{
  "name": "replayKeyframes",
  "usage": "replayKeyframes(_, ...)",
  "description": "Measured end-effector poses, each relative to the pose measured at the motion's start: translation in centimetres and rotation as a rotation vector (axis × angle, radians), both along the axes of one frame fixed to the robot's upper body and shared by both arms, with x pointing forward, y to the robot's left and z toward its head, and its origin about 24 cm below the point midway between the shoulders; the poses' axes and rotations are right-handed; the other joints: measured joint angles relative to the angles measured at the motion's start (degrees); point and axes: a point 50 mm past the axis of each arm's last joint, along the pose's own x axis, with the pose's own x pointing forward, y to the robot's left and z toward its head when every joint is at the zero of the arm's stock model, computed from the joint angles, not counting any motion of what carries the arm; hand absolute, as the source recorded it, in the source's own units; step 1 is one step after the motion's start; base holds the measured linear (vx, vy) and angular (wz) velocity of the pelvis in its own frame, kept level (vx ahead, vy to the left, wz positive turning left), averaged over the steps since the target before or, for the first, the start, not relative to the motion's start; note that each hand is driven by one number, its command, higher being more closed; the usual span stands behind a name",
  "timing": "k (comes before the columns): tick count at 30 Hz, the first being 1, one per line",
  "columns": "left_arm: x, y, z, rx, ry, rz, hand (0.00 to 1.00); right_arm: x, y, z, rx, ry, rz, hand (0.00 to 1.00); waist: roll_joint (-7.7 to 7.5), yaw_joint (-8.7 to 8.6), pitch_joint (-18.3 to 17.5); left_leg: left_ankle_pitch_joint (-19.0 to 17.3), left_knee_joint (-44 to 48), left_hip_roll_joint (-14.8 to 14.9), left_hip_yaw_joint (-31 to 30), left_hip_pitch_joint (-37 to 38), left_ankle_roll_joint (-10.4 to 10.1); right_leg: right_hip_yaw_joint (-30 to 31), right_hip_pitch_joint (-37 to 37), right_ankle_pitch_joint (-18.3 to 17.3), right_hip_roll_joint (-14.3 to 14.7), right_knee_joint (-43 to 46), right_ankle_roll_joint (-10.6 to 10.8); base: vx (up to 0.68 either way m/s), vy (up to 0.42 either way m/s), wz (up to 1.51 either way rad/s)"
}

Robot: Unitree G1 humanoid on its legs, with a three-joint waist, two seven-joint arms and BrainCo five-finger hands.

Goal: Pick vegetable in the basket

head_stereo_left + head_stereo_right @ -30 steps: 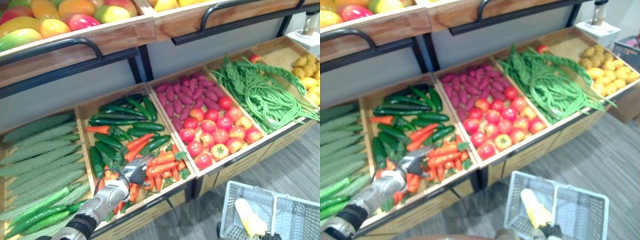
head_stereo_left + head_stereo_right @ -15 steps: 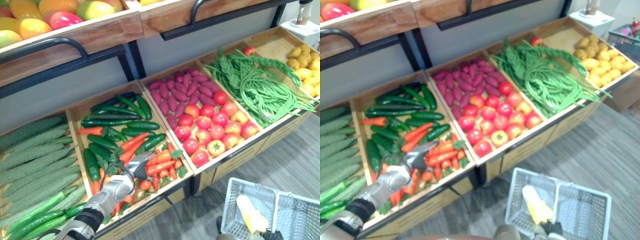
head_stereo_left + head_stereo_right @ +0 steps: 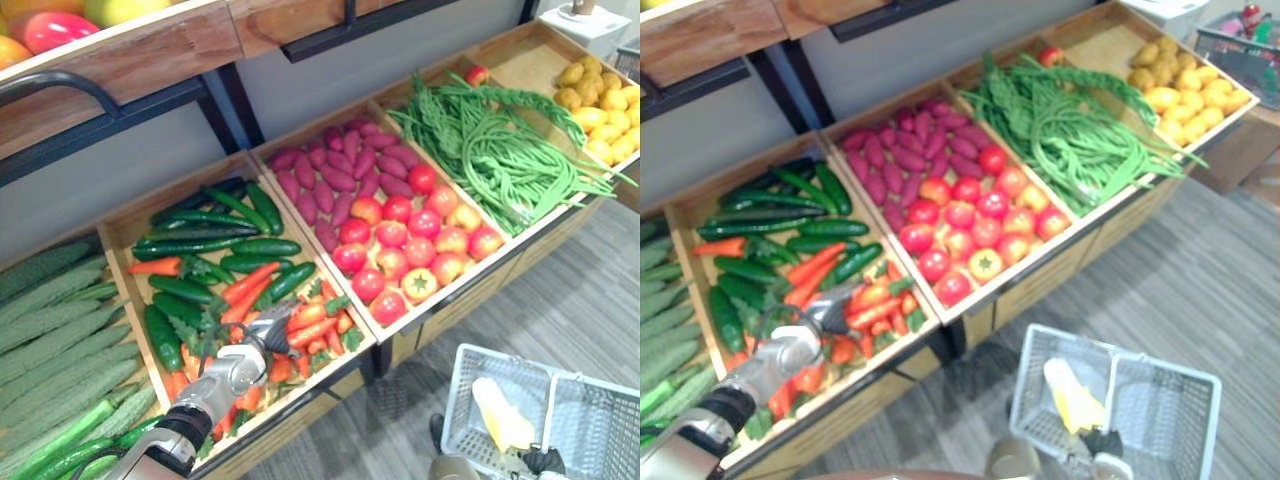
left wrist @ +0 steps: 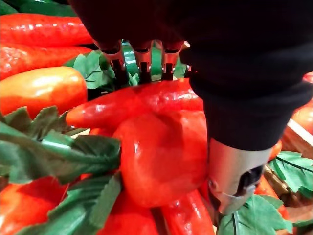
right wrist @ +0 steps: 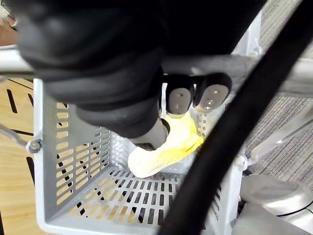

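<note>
Reaching among carrots (image 3: pixel 318 328), your left hand (image 3: pixel 258 345) sets open fingers (image 4: pixel 117 61) astride a red pepper (image 4: pixel 146 105); next, close them. Right hand (image 5: pixel 178 100) grips the basket (image 3: pixel 465 415).

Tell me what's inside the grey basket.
One pale yellow vegetable lies on the floor of the basket. The right hand, curled round the handle, hides part of that floor.

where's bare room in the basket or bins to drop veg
The basket is bare right of the yellow vegetable. Bare wood shows at the back between long beans and potatoes. Carrots and tomatoes lie packed tight.
</note>
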Motion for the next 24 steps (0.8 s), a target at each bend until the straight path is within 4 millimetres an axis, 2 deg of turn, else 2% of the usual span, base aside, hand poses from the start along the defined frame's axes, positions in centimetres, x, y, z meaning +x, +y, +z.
replayKeyframes(2,0.2,-0.1,0.1,-0.012,-0.018,0.019,0.0,0.1,0.0,0.0,-0.002,-0.003,-0.001,1.0,0.05,0.05,0.53,-0.07,0.03,0.18,0.4,-0.01,-0.12,0.22,-0.2,0.01,0.22,0.0,-0.01,-0.06,-0.066,-0.09)
replayKeyframes(3,0.2,0.0,0.1,-0.013,-0.025,0.027,1.0,0.3,0.0,0.1,-0.003,-0.008,-0.001,1.0,0.06,0.03,0.54,-0.09,0.04,0.24,0.72,-0.15,-0.15,0.5,-0.57,0.01,0.37,0.0,-0.01,-0.06,-0.064,-0.11)
replayKeyframes(11,1.4,0.3,1.3,-0.032,-0.092,0.08,1.0,0.7,0.0,0.2,-0.009,-0.013,-0.002,1.0,0.23,-0.04,0.95,-0.09,0.17,0.21,0.94,-0.56,-0.15,1.14,-1.24,0.25,0.48,0.01,0.03,-0.05,-0.063,-0.04)
replayKeyframes(24,1.3,-0.6,0.9,-0.052,-0.067,0.072,1.0,0.6,0.1,0.1,-0.008,-0.006,0.005,1.0,0.01,-0.21,1.43,-0.09,0.4,0.36,-1.26,0.58,-0.14,-0.75,1.13,0.22,0.26,0.01,0.01,-0.06,-0.059,0.06)
